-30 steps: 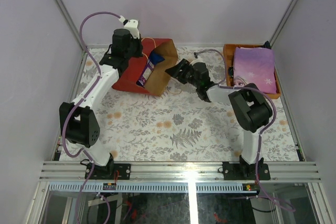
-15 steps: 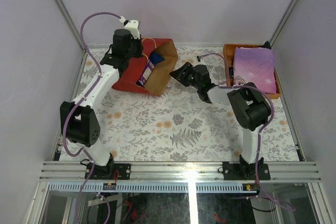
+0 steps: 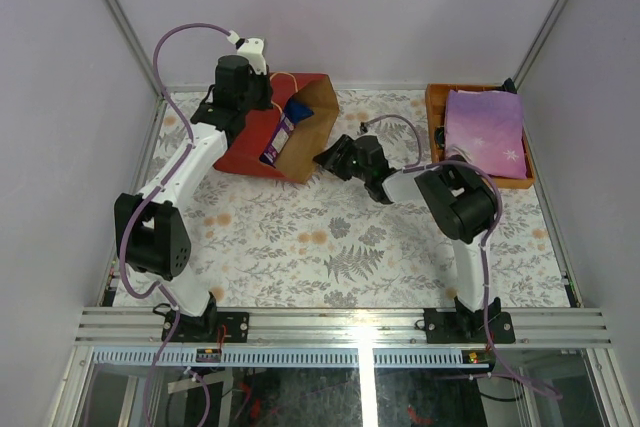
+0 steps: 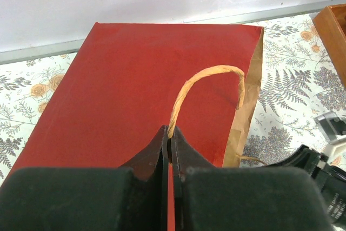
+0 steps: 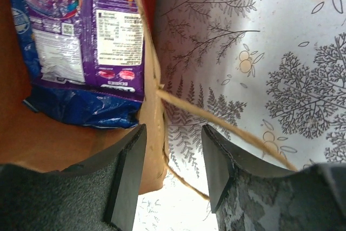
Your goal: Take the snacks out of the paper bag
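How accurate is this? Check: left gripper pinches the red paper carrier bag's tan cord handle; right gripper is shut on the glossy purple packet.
The right gripper is open, short of the glossy purple packet, per the right wrist view. The left gripper does pinch the tan cord handle.

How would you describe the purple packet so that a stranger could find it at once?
Find the red paper bag lying on its side at the table's far left. Look into its open mouth: the purple packet lies there, its end blue. It is purple, with white label panels.
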